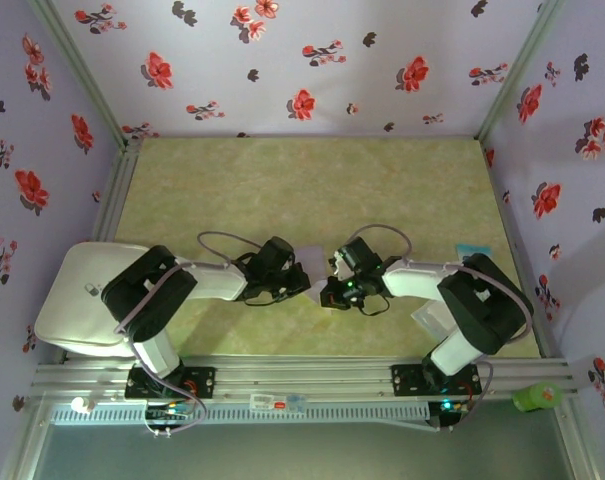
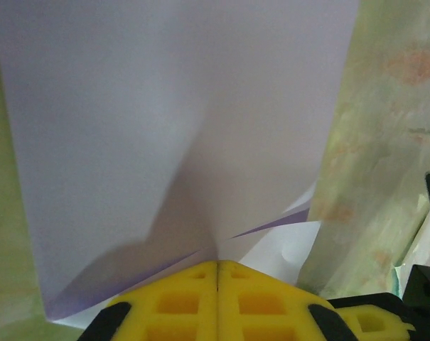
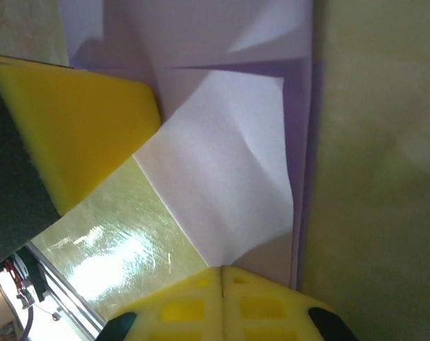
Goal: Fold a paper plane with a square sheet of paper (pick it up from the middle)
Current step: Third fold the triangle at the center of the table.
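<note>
The pale lavender sheet of paper (image 1: 316,261) is partly folded, with creases and loose flaps, and is held between the two grippers at mid-table. In the left wrist view the paper (image 2: 165,106) spreads wide ahead of my left gripper (image 2: 217,263), whose yellow jaws are pressed together on its near fold. In the right wrist view my right gripper (image 3: 222,268) is shut on the corner of a paper flap (image 3: 222,177). A yellow finger (image 3: 79,128) of the left gripper sits against the paper from the left. In the top view the left gripper (image 1: 300,279) and right gripper (image 1: 333,282) almost touch.
A small light-blue card (image 1: 472,249) lies at the right of the green mat. A whitish translucent plastic square (image 1: 429,318) lies beside the right arm. A white board (image 1: 77,300) sits at the left and a green object (image 1: 537,397) on the front rail. Floral walls enclose the table.
</note>
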